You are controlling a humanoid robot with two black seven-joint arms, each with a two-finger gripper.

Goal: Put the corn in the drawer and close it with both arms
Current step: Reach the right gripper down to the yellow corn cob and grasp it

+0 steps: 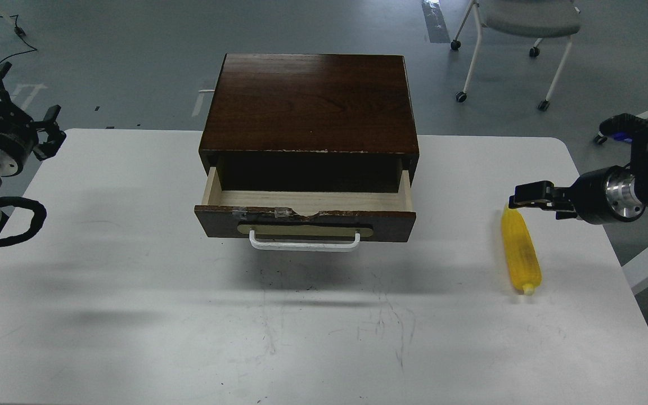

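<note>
Head view. A dark brown wooden box cabinet (310, 104) stands at the far middle of the white table (133, 315). Its single drawer (307, 202), pale wood inside, is pulled partly open towards the robot. The front carries a white bar handle (304, 243) on a brass plate. The front's top edge is chipped and taped. The drawer's visible floor is bare.

The bright yellow toy corn cob (520, 250), long, tapered and ridged, lies on the table at about 3 o'clock from the drawer, well apart from it. Its length runs roughly 12 to 6 o'clock, with a small stub at the near end.

The right gripper (518, 198) reaches in from 3 o'clock, at the cob's far end. Contact cannot be confirmed. The view is side-on, so I cannot tell whether its fingers stand apart or together. The left gripper (53, 130) is at the table's 9 o'clock edge, well clear of the cabinet, fingers spread and holding nothing.

Handling assessment: the cob appears to be hollow moulded plastic, so probably light and stiff, not fragile. Its round section may roll, and the smooth taper could slip from the pads. Recommended hold: across the thick middle, fingers crossing the long axis, where the ridges should give purchase. The drawer opening looks wide enough for the cob laid crosswise.
</note>
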